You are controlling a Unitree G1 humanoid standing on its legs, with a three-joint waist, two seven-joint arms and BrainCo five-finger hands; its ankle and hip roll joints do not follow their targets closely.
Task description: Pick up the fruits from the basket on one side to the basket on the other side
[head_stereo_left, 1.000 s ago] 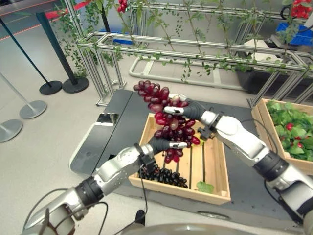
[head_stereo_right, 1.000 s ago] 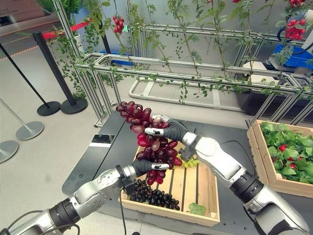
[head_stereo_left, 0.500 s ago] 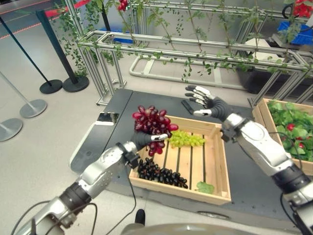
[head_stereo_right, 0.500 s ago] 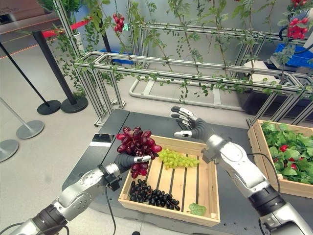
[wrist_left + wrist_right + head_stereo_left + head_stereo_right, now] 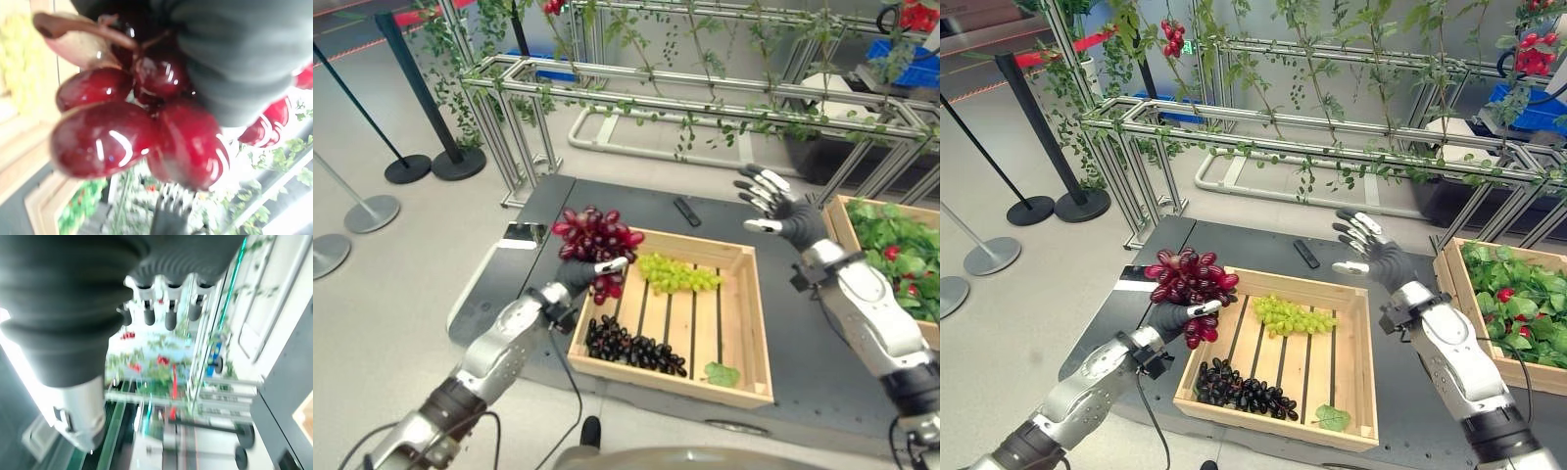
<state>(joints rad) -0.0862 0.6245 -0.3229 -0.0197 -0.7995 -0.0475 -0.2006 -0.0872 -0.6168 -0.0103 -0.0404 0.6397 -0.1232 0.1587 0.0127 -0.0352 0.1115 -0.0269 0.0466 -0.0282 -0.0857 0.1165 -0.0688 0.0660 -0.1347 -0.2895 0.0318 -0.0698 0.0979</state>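
Observation:
My left hand [image 5: 576,277] is shut on a bunch of red grapes [image 5: 595,238], held up over the left rim of the wooden crate [image 5: 749,323]; the grapes [image 5: 122,127] show close up past that hand. Inside the crate lie green grapes [image 5: 677,273] at the back and black grapes [image 5: 631,345] at the front, with a green leaf [image 5: 722,374] near the front right. My right hand [image 5: 781,211] is open, raised above the dark platform to the right of the crate, fingers [image 5: 168,308] spread.
A second wooden crate [image 5: 839,211] full of green leaves and red fruit stands at the right. A black remote [image 5: 686,211] lies behind the crate on the dark platform [image 5: 793,343]. An aluminium frame with vines [image 5: 705,88] runs behind. Stanchion bases [image 5: 431,166] stand at left.
My right hand has let go of the red grapes and swung out to the right, opening. My left hand has carried the bunch left, from above the crate to its left rim.

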